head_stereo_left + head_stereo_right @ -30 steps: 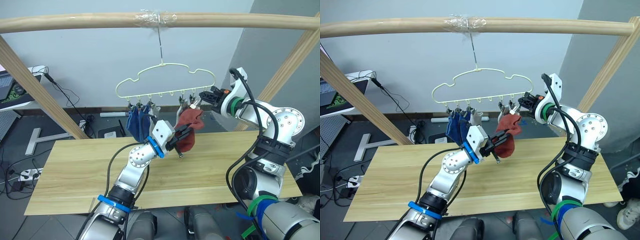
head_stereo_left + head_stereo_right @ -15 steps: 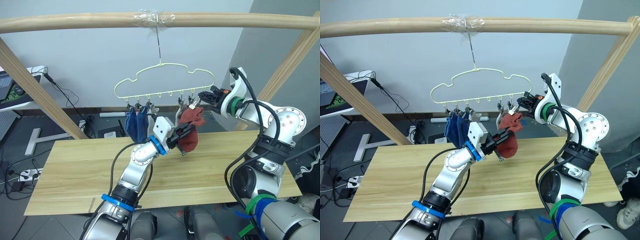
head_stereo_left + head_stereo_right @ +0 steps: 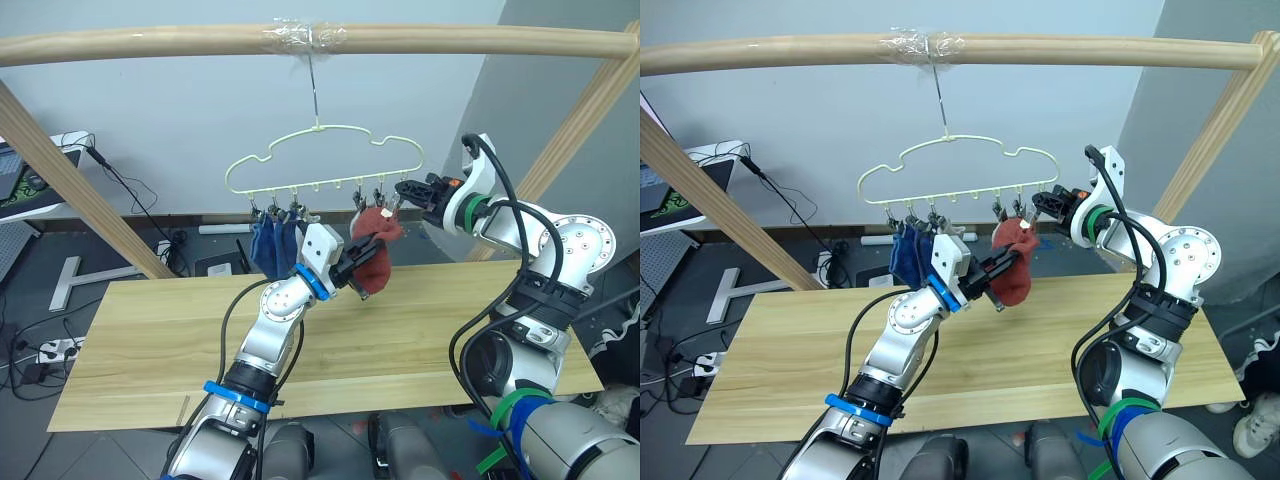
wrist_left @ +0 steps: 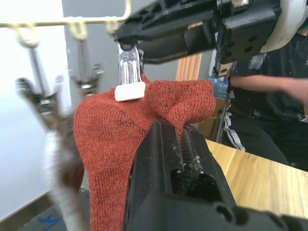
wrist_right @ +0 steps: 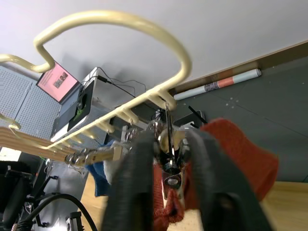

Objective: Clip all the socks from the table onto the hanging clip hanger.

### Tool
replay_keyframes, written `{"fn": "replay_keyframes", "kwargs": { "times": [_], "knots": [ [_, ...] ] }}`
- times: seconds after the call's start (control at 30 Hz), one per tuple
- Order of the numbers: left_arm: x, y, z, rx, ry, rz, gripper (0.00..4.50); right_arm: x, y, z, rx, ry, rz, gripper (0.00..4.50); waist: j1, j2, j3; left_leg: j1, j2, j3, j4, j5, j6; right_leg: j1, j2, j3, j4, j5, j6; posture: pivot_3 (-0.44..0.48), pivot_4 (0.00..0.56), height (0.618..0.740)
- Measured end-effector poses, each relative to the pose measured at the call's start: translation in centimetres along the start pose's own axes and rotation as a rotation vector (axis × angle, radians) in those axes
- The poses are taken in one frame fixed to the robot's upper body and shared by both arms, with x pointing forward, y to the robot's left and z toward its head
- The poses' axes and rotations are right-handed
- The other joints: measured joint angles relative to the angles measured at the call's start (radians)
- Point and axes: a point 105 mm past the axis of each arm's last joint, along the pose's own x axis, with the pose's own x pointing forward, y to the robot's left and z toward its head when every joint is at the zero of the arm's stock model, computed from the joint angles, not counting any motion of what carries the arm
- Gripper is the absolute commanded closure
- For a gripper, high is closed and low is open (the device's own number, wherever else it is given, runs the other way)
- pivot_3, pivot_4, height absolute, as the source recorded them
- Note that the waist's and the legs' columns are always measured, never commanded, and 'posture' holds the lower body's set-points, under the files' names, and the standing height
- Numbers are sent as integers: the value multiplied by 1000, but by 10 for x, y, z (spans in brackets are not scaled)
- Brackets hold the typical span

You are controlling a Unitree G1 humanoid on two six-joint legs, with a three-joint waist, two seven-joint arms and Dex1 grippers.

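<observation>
The rust-red sock [image 3: 375, 252] hangs with its long axis roughly vertical, cuff end bunched up at the rightmost clip [image 3: 391, 205] of the clip hanger [image 3: 322, 158] and its toe drooping toward the table [image 3: 150, 330] — a soft, ribbed knit, folded into a lump near the top. The left gripper [image 3: 356, 268] is clenched on the sock's side, black fingers [image 4: 163, 159] pinching a fold of the fabric. The right gripper [image 3: 404, 190] sits at the hanger's right end, its fingers [image 5: 134, 183] opening around the metal clip just above the sock's upper edge. The hanger is thin, pale yellow wire in a cloud outline, its hook taped to a thick round wooden pole [image 3: 150, 42]. At its left end two blue socks [image 3: 272, 245] dangle from clips, with a bit of light grey fabric [image 3: 306, 222] just beside them. The tabletop is light wood planks with visible grain. A person in dark clothes [image 4: 269, 110] sits beyond the table in the left wrist view.
</observation>
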Motion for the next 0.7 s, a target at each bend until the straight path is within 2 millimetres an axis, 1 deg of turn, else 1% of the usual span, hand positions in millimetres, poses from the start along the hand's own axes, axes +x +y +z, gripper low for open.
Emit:
{"fn": "replay_keyframes", "kwargs": {
  "times": [0.1, 0.13, 0.23, 0.33, 0.4, 0.5, 0.53, 0.6, 0.63, 0.7],
  "knots": [
    [3, -4, 3, -11, -8, -8, 4500, -1, 0, 2, 5, -13, 9, 1296, -2, 0, 0, 0, 0, 0, 0, 0, 0, 0, 0, 0, 0, 0, 0, -87, 173, 740],
    [4, -6, 4, -16, -10, -15, 4500, -2, 1, 5, 5, -29, 20, 877, -3, 0, 0, 0, 0, 0, 0, 0, 0, 0, 0, 0, 0, 0, 0, -87, 173, 740],
    [8, -12, 11, -41, -30, -37, 4500, -8, -5, 20, -2, -93, 20, 43, -3, 0, 0, 0, 0, 0, 0, 0, 0, 0, 1, 0, 0, 0, 0, -87, 173, 740],
    [10, -14, 15, -64, -41, -43, 4500, -15, -11, 31, -21, -147, 7, 43, -5, 0, 0, 0, 0, 1, 0, 0, 0, 0, 1, 0, -1, 0, 0, -90, 174, 740],
    [11, -16, 15, -90, -39, -44, 4500, -16, -18, 31, -57, -163, -20, 43, -9, 0, 0, 0, 0, 1, 0, 0, 0, 0, 1, 0, 0, 0, 0, -96, 174, 740],
    [16, -19, 9, -222, -11, -31, 4500, -18, -36, 32, -104, -242, -113, 43, -10, 0, 0, 0, 0, 1, 0, 0, 0, 0, 2, 1, 0, -1, 2, -102, 175, 740],
    [17, -20, 5, -303, 1, -22, 4500, -21, -39, 33, -114, -283, -128, 43, -10, 0, 0, 0, 0, 1, 0, 0, 0, 0, 2, 1, 0, -1, 2, -102, 175, 740],
    [16, -19, 0, -364, 20, -16, 3987, -23, -38, 36, -132, -315, -127, 0, -11, 0, 0, 0, 0, 2, 1, 0, 0, 0, 3, 1, 0, -1, 2, -108, 174, 740],
    [16, -18, -3, -399, 32, -14, 3843, -26, -36, 37, -170, -335, -125, 0, -13, 0, 0, 0, 0, 2, 0, 0, 0, 0, 3, 1, 0, -1, 2, -108, 174, 740],
    [12, -17, -9, -426, 53, -18, 3266, -30, -35, 37, -247, -342, -135, 0, -15, 0, 0, 1, 0, 2, 0, 0, 0, 0, 4, 1, 0, -1, 2, -110, 174, 740]
  ]
}}
